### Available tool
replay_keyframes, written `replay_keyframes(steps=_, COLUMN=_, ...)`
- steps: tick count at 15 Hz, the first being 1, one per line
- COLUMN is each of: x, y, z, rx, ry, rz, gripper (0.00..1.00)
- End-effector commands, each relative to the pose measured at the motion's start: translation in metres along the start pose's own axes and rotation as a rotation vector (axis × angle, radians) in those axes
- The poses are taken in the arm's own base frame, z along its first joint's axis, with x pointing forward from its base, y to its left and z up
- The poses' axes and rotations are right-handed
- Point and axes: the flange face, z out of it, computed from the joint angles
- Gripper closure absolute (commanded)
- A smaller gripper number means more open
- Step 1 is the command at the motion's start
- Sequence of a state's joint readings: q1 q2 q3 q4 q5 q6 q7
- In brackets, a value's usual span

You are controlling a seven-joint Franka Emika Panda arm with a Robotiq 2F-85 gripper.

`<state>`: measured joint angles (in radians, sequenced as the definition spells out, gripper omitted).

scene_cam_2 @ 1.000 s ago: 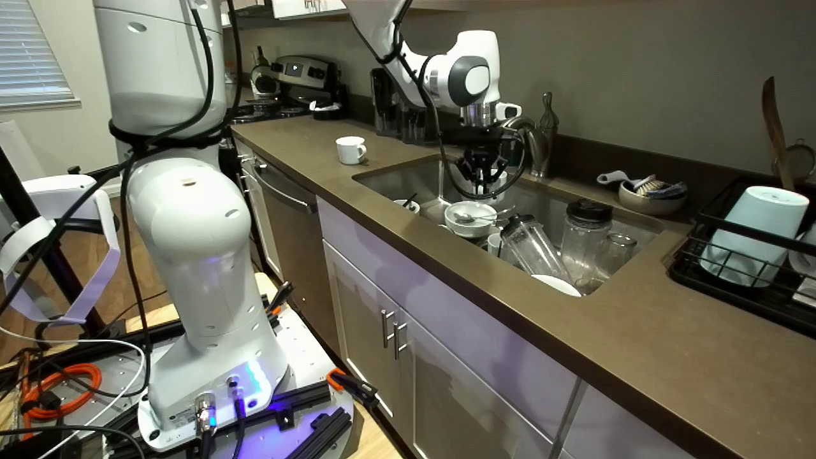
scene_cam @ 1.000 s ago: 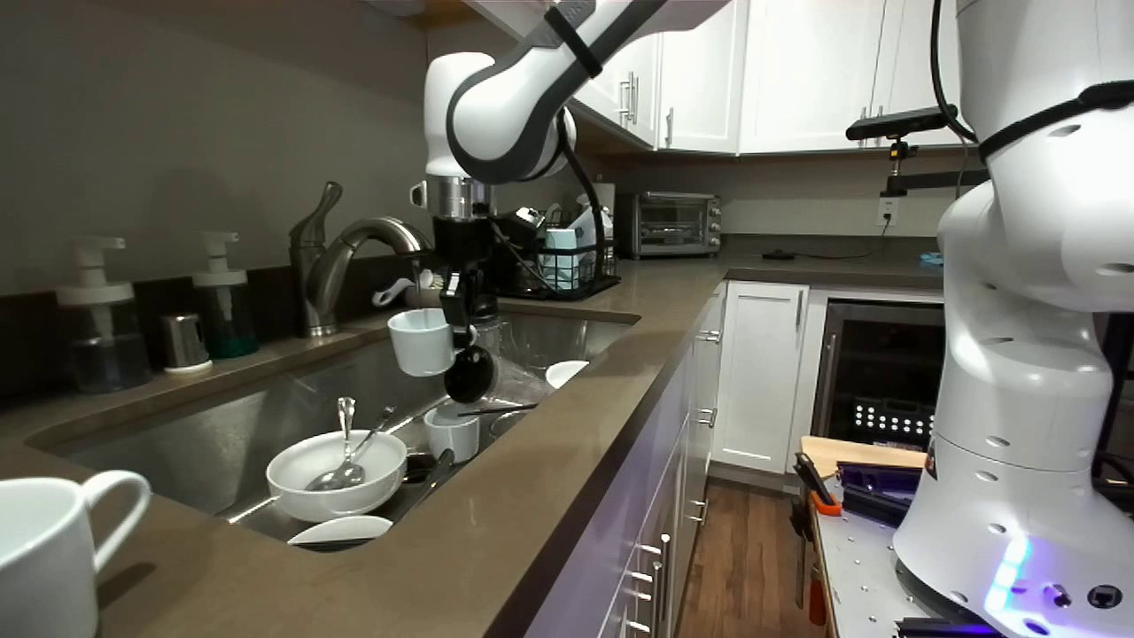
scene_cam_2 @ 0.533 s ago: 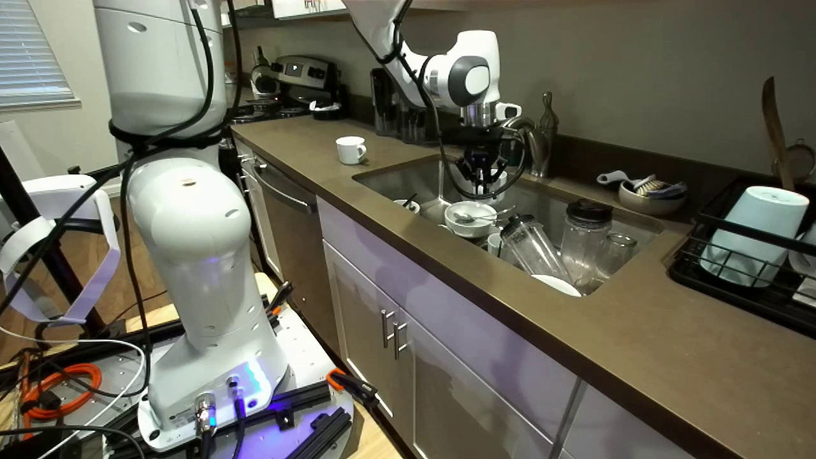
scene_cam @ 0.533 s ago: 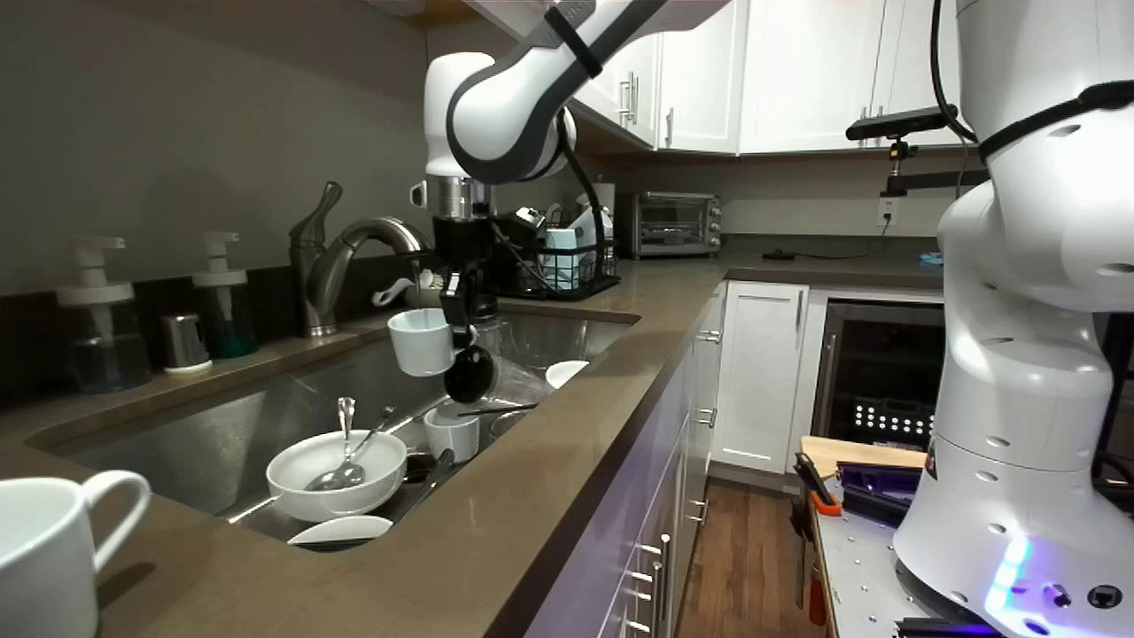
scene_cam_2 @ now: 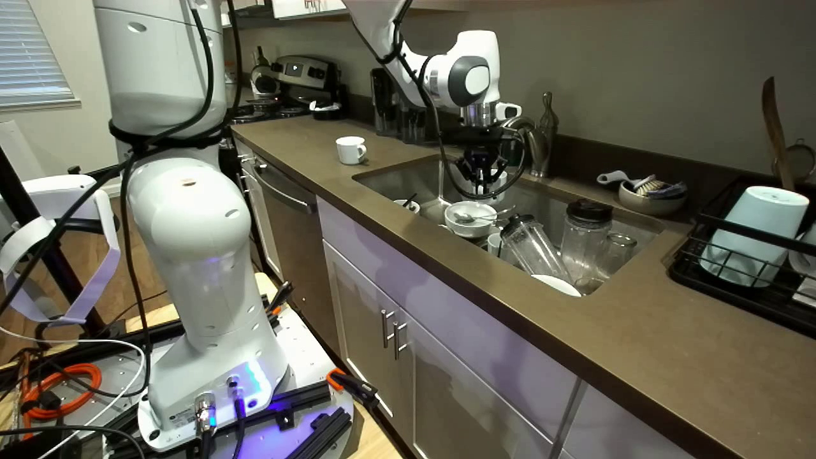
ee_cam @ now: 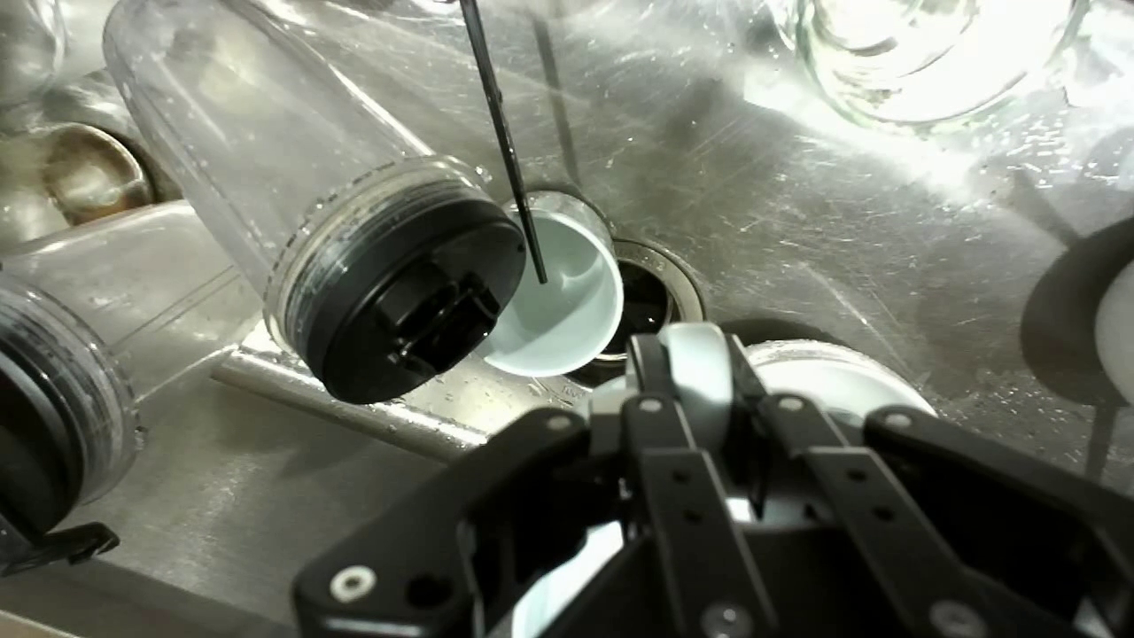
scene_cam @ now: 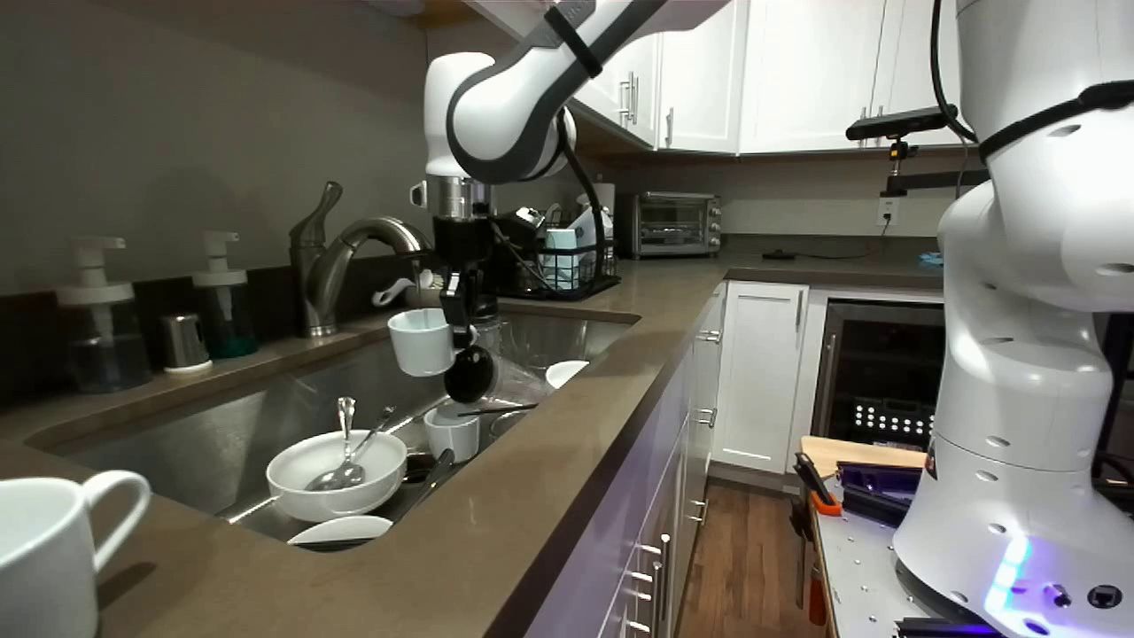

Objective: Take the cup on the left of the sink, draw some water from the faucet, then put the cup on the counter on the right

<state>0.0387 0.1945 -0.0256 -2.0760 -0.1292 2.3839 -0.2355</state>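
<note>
White ceramic mug (scene_cam: 421, 344): held in gripper (ee_cam: 698, 363), fingers narrowed on its handle side. Mug near upright over stainless sink (scene_cam: 190, 470); contents can't be read. Gooseneck faucet (scene_cam: 330, 270) just beside gripper, spout end higher than mug rim; exact line-up & flow, can't tell.

Under gripper, in basin: white cup (ee_cam: 567, 301) w/ dark stick (ee_cam: 505, 133) crossing its mouth (wrist view), clear black-lidded bottle (ee_cam: 319, 208) tilted next to it, white bowl (scene_cam: 354, 502) w/ spoons (scene_cam: 345, 477).

Counter (scene_cam: 540, 478): smooth grey-brown, thick edge, slight sheen, runs past gripper both ways. 2nd white mug (scene_cam_2: 349, 150) stands on it, L of gripper in an exterior view; same view, well R: black dish rack (scene_cam_2: 692, 274) w/ pale-blue tumbler (scene_cam_2: 752, 236).

Room: plain wall (scene_cam: 204, 133) behind. Beyond gripper in an exterior view: toaster oven (scene_cam: 671, 226), white cabinets (scene_cam: 806, 80) abv & below, wood floor (scene_cam: 744, 567). Stove (scene_cam_2: 306, 76) & window blinds (scene_cam_2: 32, 57) far L of gripper in an exterior view. Arm base (scene_cam: 1001, 496) on metal plate (scene_cam: 855, 576), across from counter.
</note>
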Motion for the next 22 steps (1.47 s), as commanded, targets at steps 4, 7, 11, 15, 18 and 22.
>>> replay_keyframes(steps=4, x=0.000, y=0.000, z=0.000, rx=0.000, ry=-0.001, rz=0.000, gripper=0.84)
replay_keyframes(steps=7, x=0.000, y=0.000, z=0.000, rx=0.000, ry=-0.001, rz=0.000, gripper=0.84)
replay_keyframes(steps=11, x=0.000, y=0.000, z=0.000, rx=0.000, ry=-0.001, rz=0.000, gripper=0.84)
replay_keyframes(steps=15, x=0.000, y=0.000, z=0.000, rx=0.000, ry=-0.001, rz=0.000, gripper=0.84)
replay_keyframes(steps=18, x=-0.003, y=0.000, z=-0.002, rx=0.000, ry=-0.011, rz=0.000, gripper=0.95)
replay_keyframes(steps=22, x=-0.013, y=0.001, z=-0.002, rx=-0.002, ry=-0.058, rz=0.028, gripper=0.95)
